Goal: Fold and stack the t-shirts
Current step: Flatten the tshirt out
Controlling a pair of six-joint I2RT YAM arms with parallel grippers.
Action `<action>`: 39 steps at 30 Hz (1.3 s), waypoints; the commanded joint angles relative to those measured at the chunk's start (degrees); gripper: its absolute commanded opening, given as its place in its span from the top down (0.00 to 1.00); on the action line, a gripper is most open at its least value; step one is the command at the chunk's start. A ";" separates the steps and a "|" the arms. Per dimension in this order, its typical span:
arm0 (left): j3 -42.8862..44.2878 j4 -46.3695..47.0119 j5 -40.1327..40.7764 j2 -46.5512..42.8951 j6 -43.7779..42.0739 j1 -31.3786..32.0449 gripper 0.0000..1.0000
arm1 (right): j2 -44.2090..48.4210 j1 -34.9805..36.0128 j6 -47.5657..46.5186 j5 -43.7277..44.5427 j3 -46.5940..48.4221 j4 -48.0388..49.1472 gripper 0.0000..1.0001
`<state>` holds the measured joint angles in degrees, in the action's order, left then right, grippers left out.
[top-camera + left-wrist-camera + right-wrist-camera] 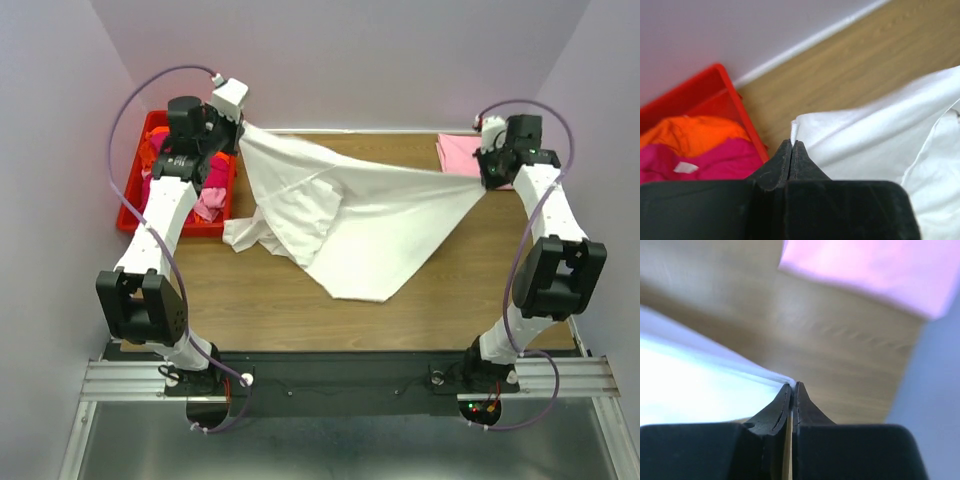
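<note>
Above the far half of the brown wooden table (280, 290), the large white soft cloth t-shirt (345, 215) is stretched out between the two arms. The left gripper (241, 127) stands at the far left corner, and its black fingers are pressed together on one corner of the white shirt. In the left wrist view, only a small edge of cloth comes out between the tips. The right gripper (484, 176) stands at the far right side and is also clamped on the shirt, where the cloth narrows to a thin point.

Between the two grips, the upper edge of the shirt runs as an almost straight line that sags a little. Below this line the cloth falls in a wide triangle whose lowest tip lies on the table, toward the near edge. Long folds spread out from the left grip, and on the left side a wrinkled part rests on the wood. The visible surface is plain white.

Near the far right corner lies the pale pink folded t-shirt (458, 152), flat and just behind the right gripper. At the left edge of the table is the red rectangular plastic bin (128, 210). It holds the orange t-shirt (695, 132) and the magenta t-shirt (720, 160), both crumpled. The magenta one shows a small white label (686, 167).
</note>
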<state>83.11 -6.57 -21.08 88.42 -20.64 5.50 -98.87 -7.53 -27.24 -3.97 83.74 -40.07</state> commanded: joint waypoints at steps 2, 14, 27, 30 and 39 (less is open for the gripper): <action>9.78 1.82 0.25 -0.97 1.48 -0.84 1.00 | 6.41 -1.87 -1.06 2.91 16.08 0.70 0.99; 17.53 11.82 4.38 -11.68 0.87 -0.93 1.00 | 12.99 -5.39 -1.14 3.61 37.54 4.29 0.99; 8.04 18.61 8.25 -36.11 -1.06 -1.01 1.00 | 29.69 -5.30 -6.41 12.74 38.15 14.75 0.99; 6.72 18.87 10.26 -41.21 -2.38 -0.93 1.00 | 32.59 -5.30 -8.43 13.98 39.30 16.60 0.99; 7.51 15.46 12.13 -46.76 -12.99 -0.93 1.00 | 36.73 -5.30 -16.26 13.82 35.11 18.98 0.99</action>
<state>90.48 9.30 -14.46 40.75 -25.71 5.23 -61.25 -11.94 -38.57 4.69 123.55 -23.79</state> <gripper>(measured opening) 0.026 0.040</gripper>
